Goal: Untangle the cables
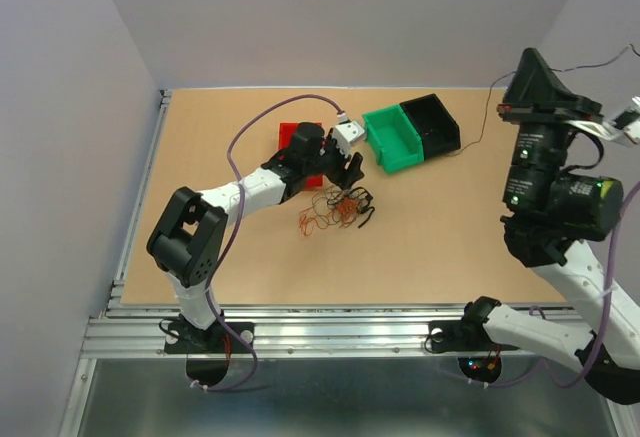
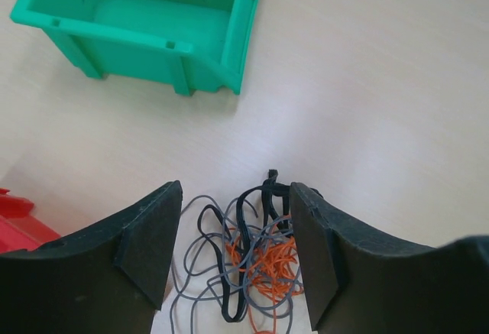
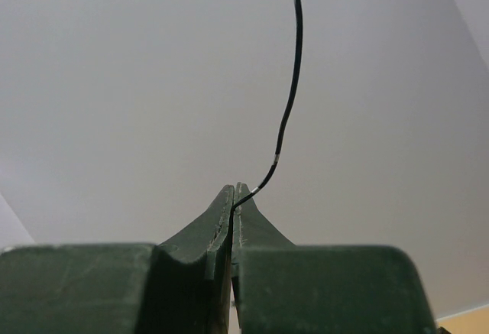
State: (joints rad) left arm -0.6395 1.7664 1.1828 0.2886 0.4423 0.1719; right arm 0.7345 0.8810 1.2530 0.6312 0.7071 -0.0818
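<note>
Left gripper (image 2: 235, 196): jaws spread wide, nothing pinched. It stands over the cables (image 2: 256, 261), a loose bunch of grey, black and orange loops seen between my two fingers (image 2: 149, 242). I can't tell whether the pads touch the strands.

The cables (image 1: 337, 209) lie flat on the table (image 1: 450, 242), about midway between near and far edges and a little left of centre. A few orange loops stray toward the left edge.

Green bin (image 1: 391, 138) and black bin (image 1: 433, 122) sit side by side and touching, toward the far edge, beyond the bunch. Red bin (image 1: 292, 135) is left of them, mostly hidden under my left arm; only its corner (image 2: 17, 228) shows in the left wrist view.

Right gripper (image 3: 234, 190): jaws pressed together on a thin black wire (image 3: 289, 112) with small white bands. The right gripper (image 1: 522, 77) is raised high over the right side of the table. From it the black wire (image 1: 487, 107) hangs down toward the black bin.
</note>
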